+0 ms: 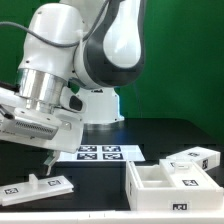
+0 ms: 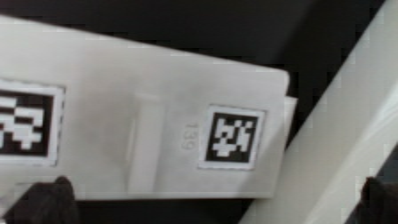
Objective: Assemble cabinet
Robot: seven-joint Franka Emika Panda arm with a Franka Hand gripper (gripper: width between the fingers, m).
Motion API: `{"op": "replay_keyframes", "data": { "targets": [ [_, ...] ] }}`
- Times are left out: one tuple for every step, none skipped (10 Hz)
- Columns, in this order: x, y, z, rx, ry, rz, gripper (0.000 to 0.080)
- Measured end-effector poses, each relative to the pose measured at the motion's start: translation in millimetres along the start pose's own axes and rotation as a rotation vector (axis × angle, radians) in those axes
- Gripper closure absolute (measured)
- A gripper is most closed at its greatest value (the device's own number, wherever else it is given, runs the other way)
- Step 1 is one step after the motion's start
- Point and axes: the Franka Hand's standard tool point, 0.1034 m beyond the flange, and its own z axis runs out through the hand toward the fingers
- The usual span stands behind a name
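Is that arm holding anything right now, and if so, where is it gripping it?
Nothing is held. The tool stands wide open over a flat white panel lying on the table, not closed on it.

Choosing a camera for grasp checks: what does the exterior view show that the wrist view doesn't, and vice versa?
Exterior only: the arm, the marker board, the cabinet's box-shaped body and another panel at the exterior view's right.
Wrist only: a square tag close up, and both fingertips spread wide, gripping nothing.
Both: the open gripper over the flat panel.
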Motion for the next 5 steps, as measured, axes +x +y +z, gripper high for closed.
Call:
{"op": "replay_keyframes", "data": {
  "targets": [
    [-3.5,-1.4,-2.2,0.018,0.0,-0.005,0.0003],
    [-3.7,0.8,-1.9,0.016,0.003,-0.044,0.0003],
    [1.9,4.1,0.3,0.006,0.011,-0.078,0.0003],
    [5.0,2.9,1.0,0.009,0.016,-0.074,0.0003],
    [6.2,2.6,1.4,0.009,0.018,-0.075,0.0003]
  ]
}}
